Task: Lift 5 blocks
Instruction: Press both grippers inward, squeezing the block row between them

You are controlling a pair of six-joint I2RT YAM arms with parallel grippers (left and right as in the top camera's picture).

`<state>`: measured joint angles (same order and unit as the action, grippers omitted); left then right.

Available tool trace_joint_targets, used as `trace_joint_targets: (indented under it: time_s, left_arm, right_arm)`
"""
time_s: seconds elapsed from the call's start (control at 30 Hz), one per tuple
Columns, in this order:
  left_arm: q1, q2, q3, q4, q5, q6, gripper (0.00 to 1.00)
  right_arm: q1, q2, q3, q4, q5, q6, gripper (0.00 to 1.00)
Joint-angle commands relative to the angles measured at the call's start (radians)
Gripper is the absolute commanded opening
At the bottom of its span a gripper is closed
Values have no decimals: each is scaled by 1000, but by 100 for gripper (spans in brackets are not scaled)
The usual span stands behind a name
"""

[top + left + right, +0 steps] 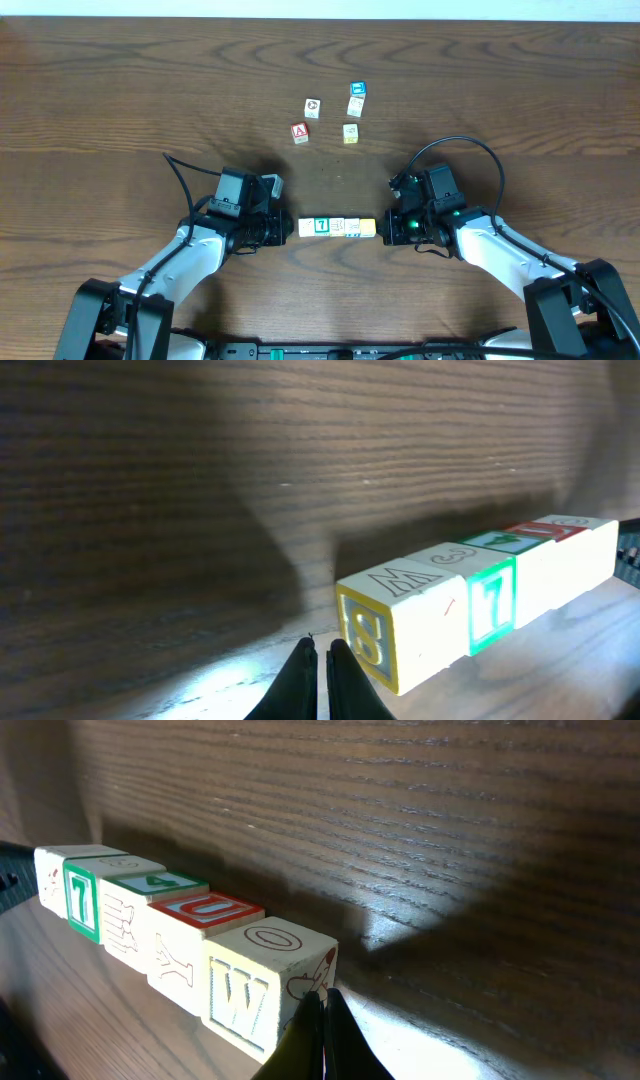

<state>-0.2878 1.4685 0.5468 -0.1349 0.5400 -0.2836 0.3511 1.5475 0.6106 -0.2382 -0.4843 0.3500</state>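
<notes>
Several wooden alphabet blocks [337, 227] lie end to end in one straight row between my two grippers. My left gripper [291, 228] is shut, its tips against the row's left end. In the left wrist view its tips [322, 650] stand by the yellow-edged "8" block [385, 625], with the green-marked block [491, 595] further along. My right gripper [383, 228] is shut too. In the right wrist view its tips [322, 998] touch the end face of the "W" block [250, 992]. I cannot tell whether the row rests on the table.
Loose cubes lie farther back on the wooden table [120, 90]: a red "A" cube [299, 132], a white cube [312, 106], a blue-topped cube [358, 89], a cream one [354, 106] and a yellowish one [351, 132].
</notes>
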Motion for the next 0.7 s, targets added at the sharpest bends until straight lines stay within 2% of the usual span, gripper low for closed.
trace_joint_targets:
  time_s: [0.0,0.43,0.67]
  left_arm:
    - [5,8,11,-6,45,10,7]
    - [5,14,11,-4,51,-10,7]
    - [5,41,11,28,17,-66,7]
  right_arm:
    - [17,8,8,3,-22,20,1]
    - [17,8,8,3,-22,20,1]
    - [17,8,8,2,-22,20,1]
